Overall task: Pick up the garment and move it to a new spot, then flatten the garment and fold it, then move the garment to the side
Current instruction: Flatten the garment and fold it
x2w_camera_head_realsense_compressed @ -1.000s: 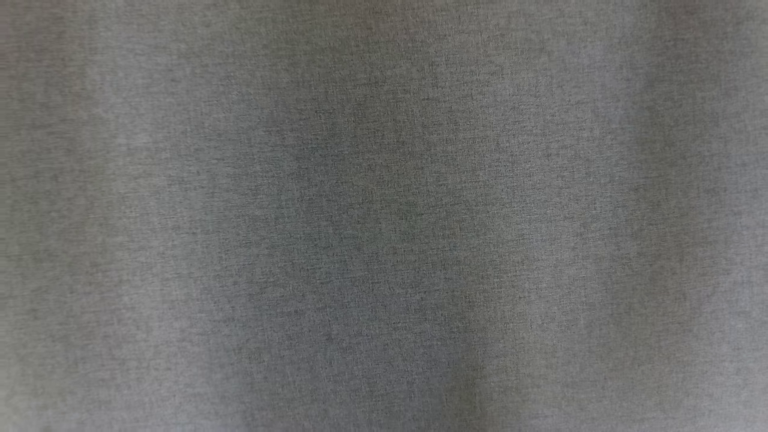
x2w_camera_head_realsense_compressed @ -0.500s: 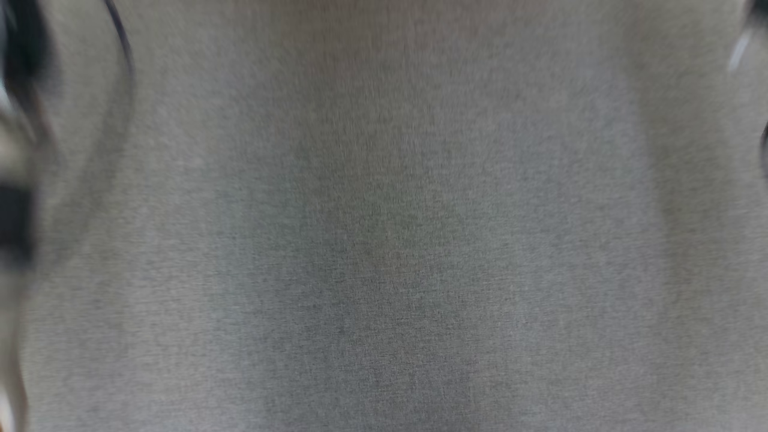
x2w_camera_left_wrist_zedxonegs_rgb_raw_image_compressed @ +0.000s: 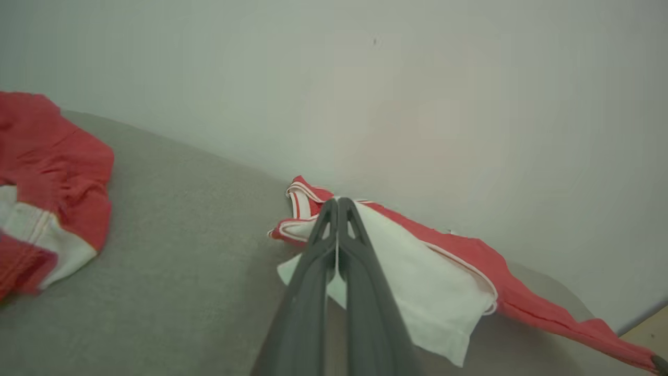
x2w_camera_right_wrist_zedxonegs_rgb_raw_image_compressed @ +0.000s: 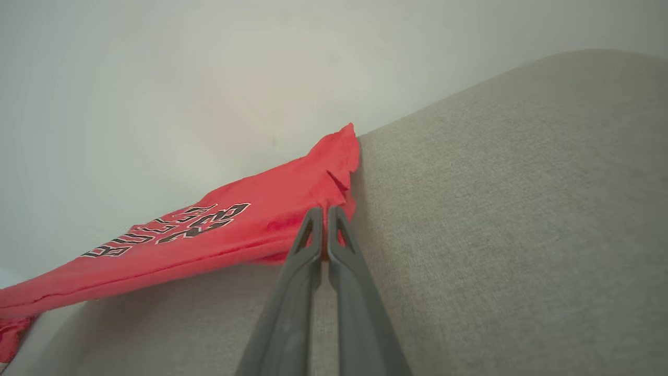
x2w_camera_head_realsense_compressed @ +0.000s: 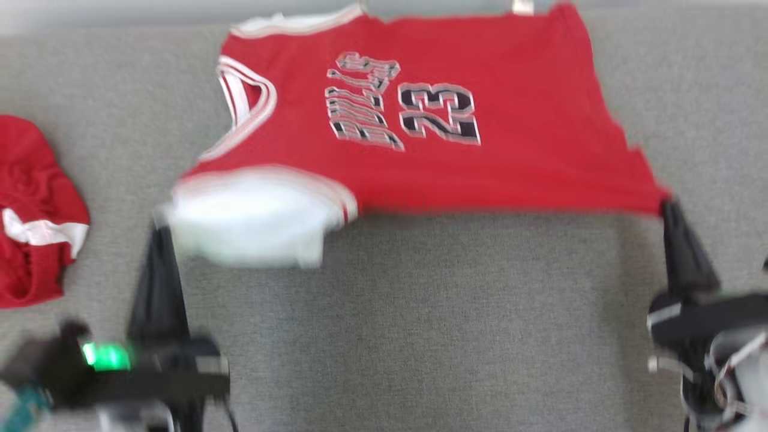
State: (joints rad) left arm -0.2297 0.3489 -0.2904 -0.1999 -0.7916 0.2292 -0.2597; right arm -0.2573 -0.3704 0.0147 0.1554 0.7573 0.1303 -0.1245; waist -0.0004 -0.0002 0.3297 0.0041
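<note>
Plainly both grippers are clamped on cloth. The left gripper (x2w_camera_head_realsense_compressed: pixel 158 231), at 8 o'clock in the head view, pinches the garment (x2w_camera_head_realsense_compressed: pixel 528 120) at its soft white near corner. The right gripper (x2w_camera_head_realsense_compressed: pixel 667 207), at 4 o'clock, pinches the red hem corner. The garment is a smooth red white-sleeved jersey with a white-trimmed neck and a black-and-white 23. It spreads toward 12 o'clock over the grey, coarse-woven tabletop (x2w_camera_head_realsense_compressed: pixel 450 330), and its far edge is just inside the frame. Blur smears the lettering beside the number, which is perhaps a team name. A crumpled red-and-white cloth (x2w_camera_head_realsense_compressed: pixel 33 198) sits at 9 o'clock, partly cut off.
</note>
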